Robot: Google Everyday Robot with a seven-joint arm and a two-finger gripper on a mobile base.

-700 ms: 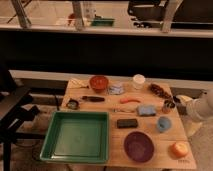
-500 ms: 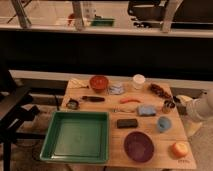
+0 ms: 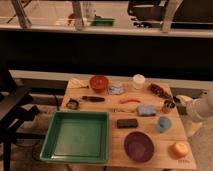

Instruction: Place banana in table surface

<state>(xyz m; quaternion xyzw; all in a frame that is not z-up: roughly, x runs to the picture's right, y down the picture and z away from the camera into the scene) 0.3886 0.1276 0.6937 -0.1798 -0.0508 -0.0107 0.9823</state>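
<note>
Claw (image 3: 179, 102) hangs off the desk's (image 3: 150, 125) right edge; it is open. Your banana (image 3: 77, 83) lies right beside the red bowl at the far-left corner, long axis roughly along the back edge.

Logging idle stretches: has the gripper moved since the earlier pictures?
No. The gripper stays at the right edge of the table surface, beside the dark cup, as before.
</note>
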